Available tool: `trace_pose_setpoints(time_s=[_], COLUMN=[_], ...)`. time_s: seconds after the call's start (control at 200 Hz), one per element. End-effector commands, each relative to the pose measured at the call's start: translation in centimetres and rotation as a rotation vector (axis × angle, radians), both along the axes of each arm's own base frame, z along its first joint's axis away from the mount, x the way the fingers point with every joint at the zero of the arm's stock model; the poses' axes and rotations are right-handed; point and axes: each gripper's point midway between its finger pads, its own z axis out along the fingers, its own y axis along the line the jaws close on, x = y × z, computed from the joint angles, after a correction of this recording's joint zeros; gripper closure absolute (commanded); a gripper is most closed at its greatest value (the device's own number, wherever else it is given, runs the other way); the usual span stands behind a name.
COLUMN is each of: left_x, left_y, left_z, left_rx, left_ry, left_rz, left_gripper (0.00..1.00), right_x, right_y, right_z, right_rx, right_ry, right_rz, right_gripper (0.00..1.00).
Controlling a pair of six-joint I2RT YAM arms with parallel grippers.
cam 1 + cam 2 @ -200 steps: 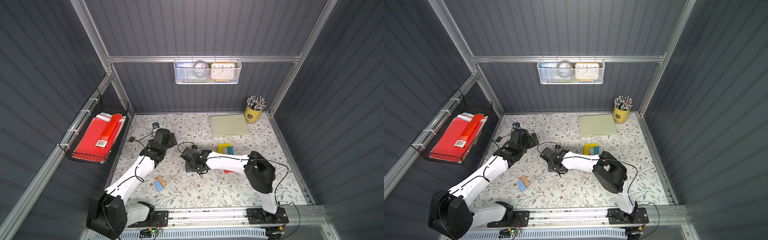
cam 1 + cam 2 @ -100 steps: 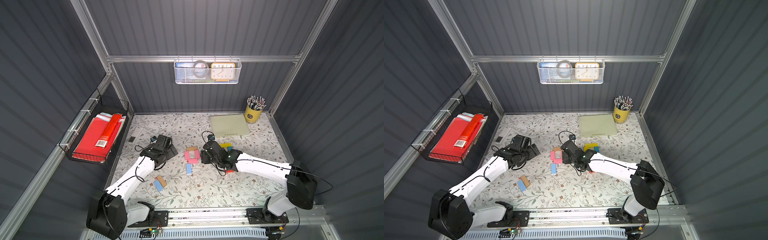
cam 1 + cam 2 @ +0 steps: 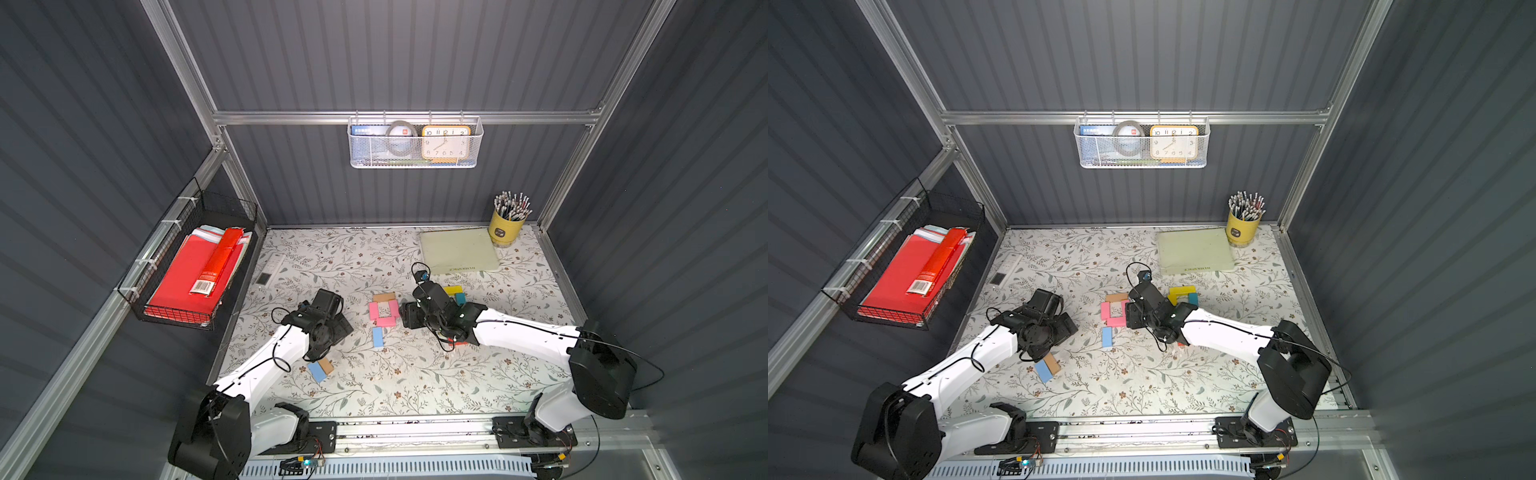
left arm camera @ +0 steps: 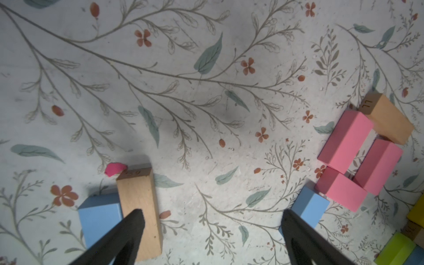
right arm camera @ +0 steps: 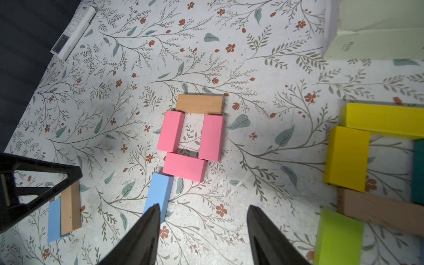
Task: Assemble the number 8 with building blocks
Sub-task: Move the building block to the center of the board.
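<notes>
- The upper ring of the 8 looks closed. A tan block (image 5: 199,104) lies across the top, and two pink blocks (image 5: 171,131) (image 5: 211,137) make the sides. A third pink block (image 5: 184,167) lies across under them as the middle bar, a little askew.
- Of the lower ring only one piece is in place. A blue block (image 5: 158,195) lies lengthwise just below the middle bar, on the left arm's side.
- I judge the task to be a little more than half done. The other side of the lower ring and its bottom bar are missing.
- Spare blocks lie on the surface (image 3: 415,374). A blue and tan pair (image 3: 321,369) lies side by side, touching, near the left arm. A cluster of yellow, green, teal and tan blocks (image 5: 347,158) lies near the right arm.
- The left fingers (image 4: 126,236) are spread wide and empty, above the pair.
- The right fingers (image 5: 144,234) stand apart with nothing between them, close to the blue block.
</notes>
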Motion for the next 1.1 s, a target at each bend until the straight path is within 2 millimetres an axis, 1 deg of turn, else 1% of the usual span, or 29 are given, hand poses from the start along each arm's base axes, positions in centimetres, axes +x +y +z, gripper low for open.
trace_pose_setpoints(time_s=[0.0, 0.11, 0.28, 0.365, 0.41, 0.57, 0.73, 0.925, 1.095], left_x=[-1.7, -2.2, -2.8, -2.9, -2.7, -2.2, -1.5, -0.5, -0.7], left_y=[1.4, 1.1, 1.8, 2.0, 2.3, 3.3, 3.5, 3.5, 3.7], left_z=[-0.5, -1.2, -1.9, -2.2, -2.1, -2.2, -2.7, -2.7, -3.4], left_rx=[0.042, 0.018, 0.04, 0.05, 0.067, 0.136, 0.156, 0.167, 0.187], left_ry=[0.047, 0.06, 0.077, 0.077, 0.073, 0.075, 0.068, 0.039, 0.061], left_rz=[0.039, 0.041, 0.081, 0.097, 0.106, 0.124, 0.133, 0.13, 0.121], left_gripper=[0.02, 0.02, 0.02, 0.04, 0.07, 0.12, 0.16, 0.22, 0.27], right_x=[-0.1, -0.1, 0.0, -0.1, -0.2, -0.4, -0.5, -0.6, -0.6], right_y=[-0.1, -0.2, -0.6, -0.7, -0.8, -1.1, -1.4, -1.9, -2.1], right_z=[-0.9, -0.9, -0.9, -1.0, -1.1, -1.5, -1.8, -1.9, -2.2], right_rx=[-0.004, -0.005, -0.011, -0.01, -0.012, -0.014, -0.024, -0.027, -0.034], right_ry=[0.012, 0.014, 0.009, 0.013, 0.015, 0.022, 0.025, 0.024, 0.031], right_rz=[0.012, 0.011, 0.004, 0.002, 0.002, 0.001, -0.001, -0.006, -0.009], right_gripper=[0.35, 0.35, 0.35, 0.35, 0.35, 0.35, 0.35, 0.35, 0.35])
